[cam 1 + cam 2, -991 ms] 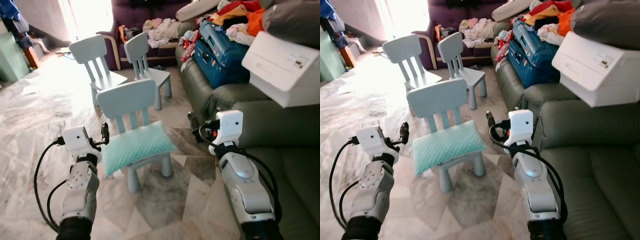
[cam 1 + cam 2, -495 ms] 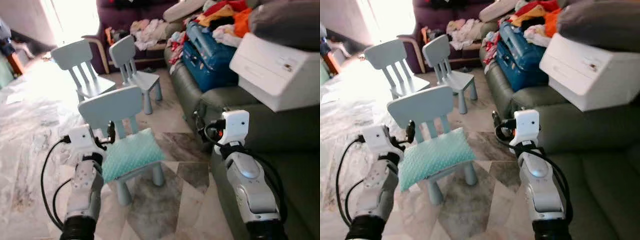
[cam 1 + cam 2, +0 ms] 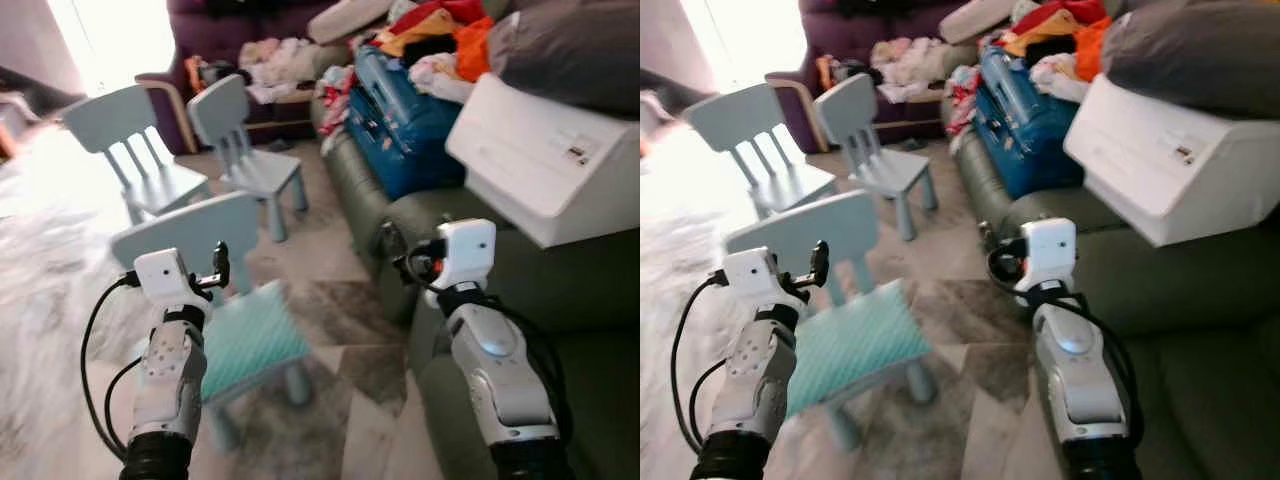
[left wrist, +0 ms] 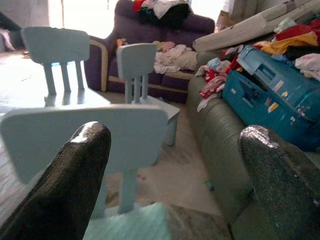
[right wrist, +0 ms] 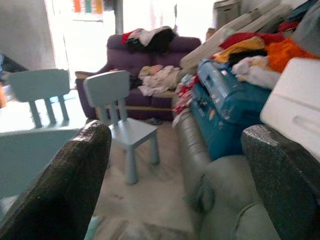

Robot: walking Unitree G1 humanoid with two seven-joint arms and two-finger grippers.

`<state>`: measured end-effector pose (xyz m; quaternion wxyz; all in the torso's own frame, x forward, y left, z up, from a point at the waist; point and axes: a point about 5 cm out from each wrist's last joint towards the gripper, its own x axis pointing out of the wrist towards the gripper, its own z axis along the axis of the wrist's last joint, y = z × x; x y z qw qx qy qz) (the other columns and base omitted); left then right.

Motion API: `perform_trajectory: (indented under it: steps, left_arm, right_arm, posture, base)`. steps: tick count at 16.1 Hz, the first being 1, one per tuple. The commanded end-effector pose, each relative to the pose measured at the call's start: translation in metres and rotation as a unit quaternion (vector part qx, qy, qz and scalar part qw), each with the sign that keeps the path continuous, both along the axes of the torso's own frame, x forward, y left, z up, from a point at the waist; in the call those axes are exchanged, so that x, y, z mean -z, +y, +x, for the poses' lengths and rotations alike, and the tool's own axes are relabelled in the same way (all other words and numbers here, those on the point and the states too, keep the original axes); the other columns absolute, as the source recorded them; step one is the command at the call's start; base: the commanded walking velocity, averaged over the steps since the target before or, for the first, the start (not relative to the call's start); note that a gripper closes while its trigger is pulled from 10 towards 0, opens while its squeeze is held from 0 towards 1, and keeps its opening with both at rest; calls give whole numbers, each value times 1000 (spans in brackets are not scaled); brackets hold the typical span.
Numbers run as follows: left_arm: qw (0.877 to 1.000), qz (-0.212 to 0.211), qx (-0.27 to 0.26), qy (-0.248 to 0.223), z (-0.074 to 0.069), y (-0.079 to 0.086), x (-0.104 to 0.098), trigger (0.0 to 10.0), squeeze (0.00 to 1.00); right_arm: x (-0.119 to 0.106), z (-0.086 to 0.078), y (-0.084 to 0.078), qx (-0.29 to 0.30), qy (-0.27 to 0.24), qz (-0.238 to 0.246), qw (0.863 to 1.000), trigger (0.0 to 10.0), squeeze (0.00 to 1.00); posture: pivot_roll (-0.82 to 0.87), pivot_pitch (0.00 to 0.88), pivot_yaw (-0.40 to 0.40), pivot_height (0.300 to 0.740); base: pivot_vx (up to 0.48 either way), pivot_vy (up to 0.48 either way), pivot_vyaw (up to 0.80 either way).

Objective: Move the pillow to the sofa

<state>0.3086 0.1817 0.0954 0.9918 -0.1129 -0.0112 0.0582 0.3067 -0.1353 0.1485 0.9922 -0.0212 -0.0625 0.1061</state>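
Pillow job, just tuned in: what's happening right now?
The teal pillow lies on the seat of the nearest small chair, not on the green sofa to the robot's right. Both hands are open and empty, held out in front: the left hand beside the chair's backrest, the right hand by the sofa's arm.

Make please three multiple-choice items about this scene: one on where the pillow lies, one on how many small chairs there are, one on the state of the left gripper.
1. Where does the teal pillow lie?
A. on the seat of the nearest small chair
B. on the green sofa
C. on the floor

2. How many small light-blue chairs stand on the floor?
A. one
B. two
C. three

3. How is the left gripper?
A. shut on the pillow
B. open, holding nothing
C. shut on a chair leg

Key: 1 A, the pillow covers that chair's seat; 2 C, three chair backs show; 3 B, the left wrist view shows its fingers wide apart.
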Motion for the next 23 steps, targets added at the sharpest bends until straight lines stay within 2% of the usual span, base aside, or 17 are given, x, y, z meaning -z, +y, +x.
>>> perform_trajectory:
  steps: [1,6,9,20,23]
  left_arm:
    - [1000,9,-14,-4,0,11,-4,10000,0]
    - [1000,4,-14,-5,1,11,-3,10000,0]
    - [1000,4,-19,11,2,8,0,10000,0]
    - [999,3,-46,24,1,12,2,10000,0]
    - [998,7,-56,23,-2,15,3,10000,0]
  right_arm:
    - [-6,0,10,-18,-13,5,1000,10000,0]
    - [-6,0,10,-20,-14,-1,1000,10000,0]
    - [-6,0,10,-21,-14,0,1000,10000,0]
    - [-3,-1,12,-23,-10,-3,1000,10000,0]
    - [-3,-2,14,-28,-8,1,1000,10000,0]
  posture:
    - [-155,0,23,740]
    - [-156,0,21,740]
    - [-155,0,20,740]
    - [-141,0,17,740]
    - [-137,0,14,740]
  base:
    - [368,307,0]
    - [328,344,206]
    - [0,0,677]
    - [0,0,0]
    - [0,0,469]
